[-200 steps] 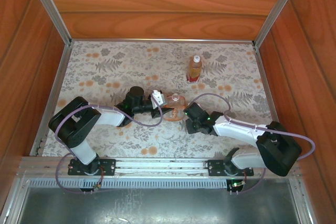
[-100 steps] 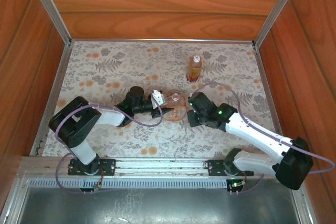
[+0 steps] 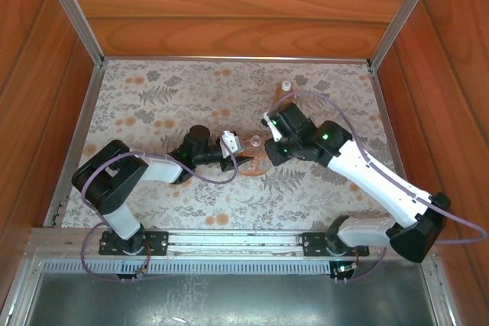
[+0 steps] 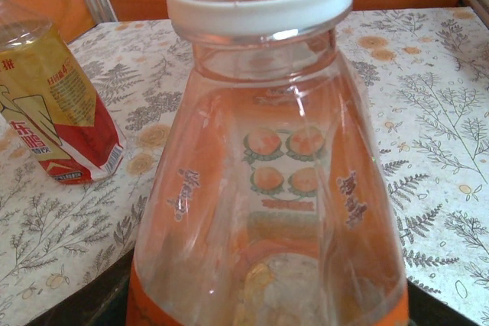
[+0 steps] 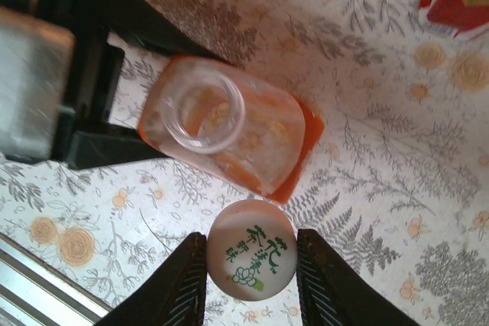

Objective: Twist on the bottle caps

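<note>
Right wrist view: pinching the likely light, slippery cap [image 5: 250,259] by its rim in right gripper [image 5: 250,269], beside open squarish bottle [image 5: 244,131] clamped by left gripper [image 3: 237,156].

The bottle cap [image 5: 250,250] carries green Chinese characters in two short columns above a small green sprig, too soft to read surely. The wide bottle [image 4: 283,188] shows pale vertical characters at three and nine o'clock of four printed oranges. At its nine o'clock, the slim bottle [image 4: 53,120] bears red characters and a barcode.
</note>
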`<state>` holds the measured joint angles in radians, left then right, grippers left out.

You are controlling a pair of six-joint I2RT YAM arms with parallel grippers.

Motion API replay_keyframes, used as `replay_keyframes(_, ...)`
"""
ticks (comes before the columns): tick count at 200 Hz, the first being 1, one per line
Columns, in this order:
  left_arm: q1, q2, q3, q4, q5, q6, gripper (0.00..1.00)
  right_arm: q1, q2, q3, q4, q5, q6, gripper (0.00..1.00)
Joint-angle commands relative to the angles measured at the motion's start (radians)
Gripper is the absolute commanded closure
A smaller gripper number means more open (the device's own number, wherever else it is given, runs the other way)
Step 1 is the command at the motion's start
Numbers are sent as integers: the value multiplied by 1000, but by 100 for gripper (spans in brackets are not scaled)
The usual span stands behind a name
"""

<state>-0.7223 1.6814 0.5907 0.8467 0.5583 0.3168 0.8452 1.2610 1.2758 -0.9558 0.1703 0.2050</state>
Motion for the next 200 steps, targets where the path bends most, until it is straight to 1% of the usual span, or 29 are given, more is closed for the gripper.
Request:
replay_keyframes(1,9,57,-25,-178,-23,3,46,8,45,79,-67,-22,-82,67)
replay_keyframes(42,9,61,-25,-178,-17,8,46,2,145,205,-112,-25,-128,67)
replay_keyframes(83,8,64,-23,-178,-12,7,46,-4,216,281,-143,-37,-157,67)
replay_keyframes(200,9,71,-20,-182,-11,7,46,-20,286,304,-153,-64,-189,66)
